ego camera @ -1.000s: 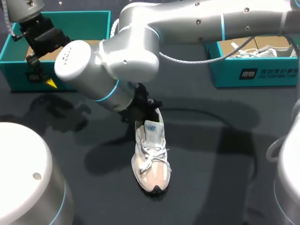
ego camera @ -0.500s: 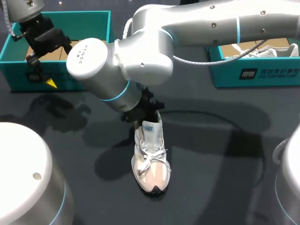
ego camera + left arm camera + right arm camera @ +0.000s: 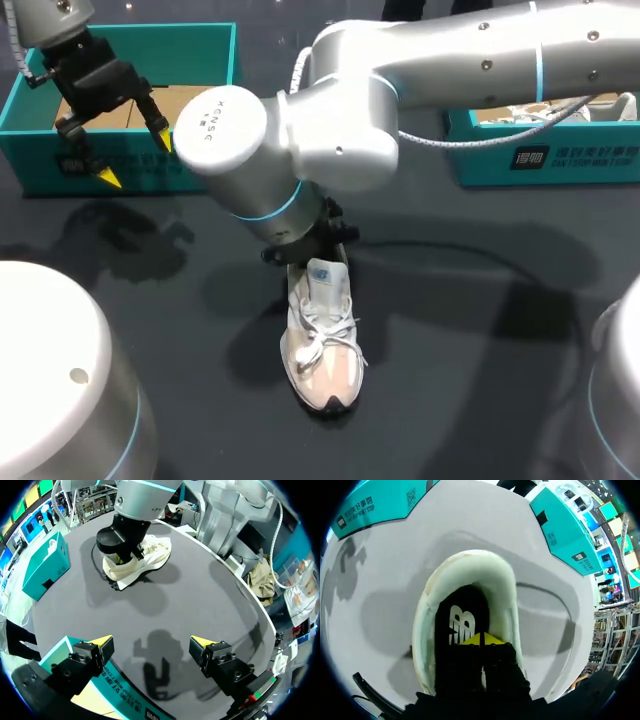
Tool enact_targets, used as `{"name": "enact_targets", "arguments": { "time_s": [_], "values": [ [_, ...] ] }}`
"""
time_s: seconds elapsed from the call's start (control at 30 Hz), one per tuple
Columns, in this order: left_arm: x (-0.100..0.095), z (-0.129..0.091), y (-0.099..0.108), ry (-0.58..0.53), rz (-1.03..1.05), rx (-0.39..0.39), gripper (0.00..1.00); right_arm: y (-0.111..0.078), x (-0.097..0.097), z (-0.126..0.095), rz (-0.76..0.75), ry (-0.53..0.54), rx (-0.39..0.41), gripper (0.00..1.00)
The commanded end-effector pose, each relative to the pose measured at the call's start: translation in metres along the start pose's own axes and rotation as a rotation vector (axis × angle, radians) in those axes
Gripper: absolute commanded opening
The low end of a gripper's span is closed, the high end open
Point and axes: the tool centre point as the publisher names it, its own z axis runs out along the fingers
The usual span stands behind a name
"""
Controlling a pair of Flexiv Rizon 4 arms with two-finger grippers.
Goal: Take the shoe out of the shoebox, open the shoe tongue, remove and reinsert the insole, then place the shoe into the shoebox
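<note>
A white and beige sneaker (image 3: 322,345) lies on the dark table, toe toward the front edge; in the left wrist view the sneaker (image 3: 150,555) is far ahead. My right arm (image 3: 300,140) reaches across to its heel. My right gripper (image 3: 481,639) is shut, its yellow tips pressed together inside the shoe's opening, just over the black insole (image 3: 457,625). The padded collar (image 3: 465,562) rings the tips. My left gripper (image 3: 134,160) hangs open at the front wall of the left teal shoebox (image 3: 200,40), holding nothing; its fingers (image 3: 102,641) stand wide apart.
A second teal shoebox (image 3: 540,155) stands at the back right with something white in it. The right arm's large joint (image 3: 220,125) looms over the table's middle. Bare dark table lies around the sneaker.
My right arm's big joint has swung to the right and a little toward the front, while its gripper stays at the sneaker's heel. The sneaker and the left gripper have kept their places.
</note>
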Motion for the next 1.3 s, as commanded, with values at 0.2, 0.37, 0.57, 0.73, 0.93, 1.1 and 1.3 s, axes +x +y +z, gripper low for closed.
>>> {"name": "enact_targets", "arguments": {
  "time_s": [0.2,0.37,0.57,0.73,0.93,1.1,1.3],
  "values": [
    [0.0,0.0,0.0,0.001,0.001,-0.002,1.0,-0.009,-0.001,-0.011,0.046,0.071,0.018,0.0],
    [0.0,0.0,0.0,0.001,0.001,-0.002,1.0,0.001,-0.003,-0.033,0.026,0.104,0.067,0.0],
    [0.0,0.0,0.0,0.001,0.001,-0.002,1.0,0.014,-0.007,-0.037,0.023,0.17,0.221,0.0],
    [0.0,0.0,0.0,0.001,0.001,-0.002,1.0,0.012,-0.014,-0.035,0.016,0.22,0.3,0.0],
    [0.0,0.0,0.0,0.001,0.001,-0.002,1.0,0.002,-0.012,-0.033,0.0,0.28,0.358,0.0],
    [0.0,0.0,0.0,0.001,0.001,-0.002,1.0,-0.009,-0.006,-0.039,0.009,0.3,0.384,0.1],
    [0.0,0.0,0.0,0.001,0.001,-0.002,1.0,-0.019,0.002,-0.045,0.022,0.303,0.412,0.33]
  ]
}}
